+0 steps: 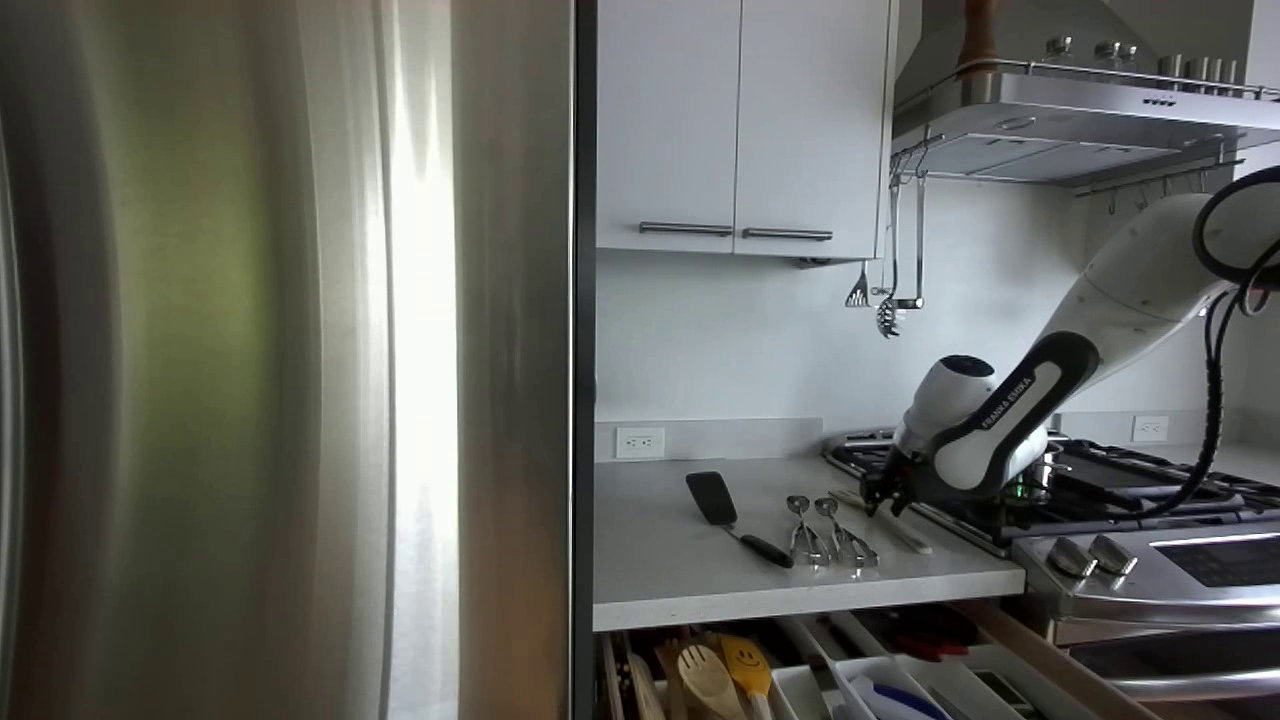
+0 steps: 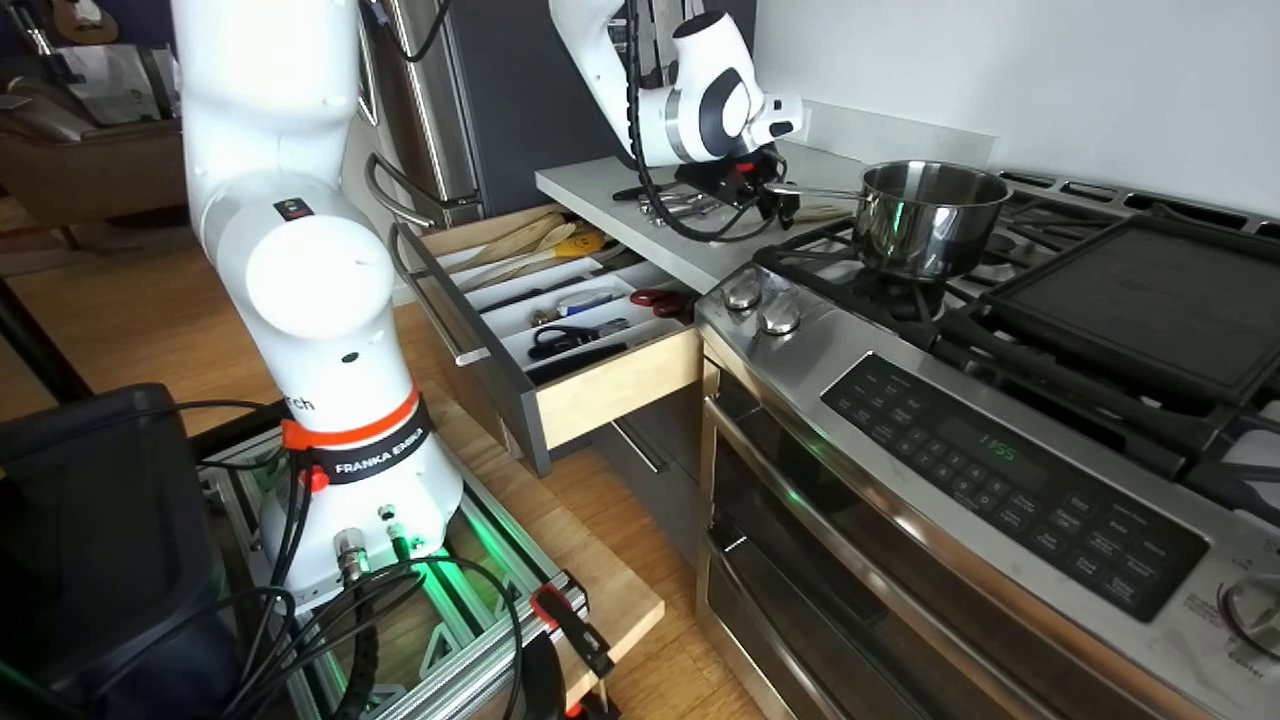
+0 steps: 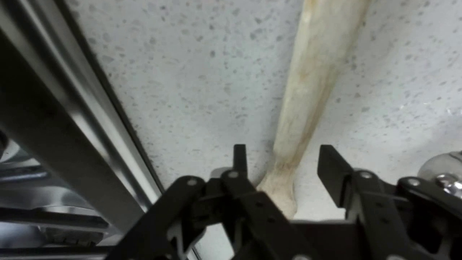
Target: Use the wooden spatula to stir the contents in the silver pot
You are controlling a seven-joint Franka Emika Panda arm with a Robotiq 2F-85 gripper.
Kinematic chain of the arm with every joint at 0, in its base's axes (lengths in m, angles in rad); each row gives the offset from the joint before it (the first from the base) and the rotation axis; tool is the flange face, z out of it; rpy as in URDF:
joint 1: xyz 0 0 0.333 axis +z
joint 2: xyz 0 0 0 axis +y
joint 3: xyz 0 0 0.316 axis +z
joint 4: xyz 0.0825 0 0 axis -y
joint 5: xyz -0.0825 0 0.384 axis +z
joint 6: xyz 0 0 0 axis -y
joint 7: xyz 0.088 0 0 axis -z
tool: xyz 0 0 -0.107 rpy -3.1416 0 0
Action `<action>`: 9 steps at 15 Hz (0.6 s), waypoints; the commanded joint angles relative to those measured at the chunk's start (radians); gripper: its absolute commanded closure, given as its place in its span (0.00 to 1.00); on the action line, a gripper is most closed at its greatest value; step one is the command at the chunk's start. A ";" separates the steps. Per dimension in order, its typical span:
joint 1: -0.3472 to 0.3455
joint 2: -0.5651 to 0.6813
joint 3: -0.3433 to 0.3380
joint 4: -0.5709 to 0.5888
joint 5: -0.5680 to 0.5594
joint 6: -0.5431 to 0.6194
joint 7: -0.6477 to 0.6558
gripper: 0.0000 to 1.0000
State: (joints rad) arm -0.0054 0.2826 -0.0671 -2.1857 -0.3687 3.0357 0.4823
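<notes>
The pincer [image 3: 283, 155] is wide and holds nothing, above the spatula [image 3: 306, 97], which lies on the bench [image 1: 660, 560] close to the edge beside the stove [image 2: 1000, 480]. The spatula's long axis points toward the front edge, and in the wrist view passes between the parted jaws, across their closing line, so a plain squeeze should suit; whether they reach low enough I cannot tell. The pot [image 2: 925, 225] sits beyond, on the stove.
</notes>
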 commanded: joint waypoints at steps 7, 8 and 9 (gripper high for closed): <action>0.008 -0.317 0.060 -0.090 0.255 -0.393 -0.226 0.00; 0.005 -0.353 0.056 -0.095 0.213 -0.485 -0.188 0.00; -0.004 -0.394 0.061 -0.090 0.219 -0.580 -0.194 0.00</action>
State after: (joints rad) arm -0.0095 0.0213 0.0064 -2.2156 -0.1427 2.6495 0.2759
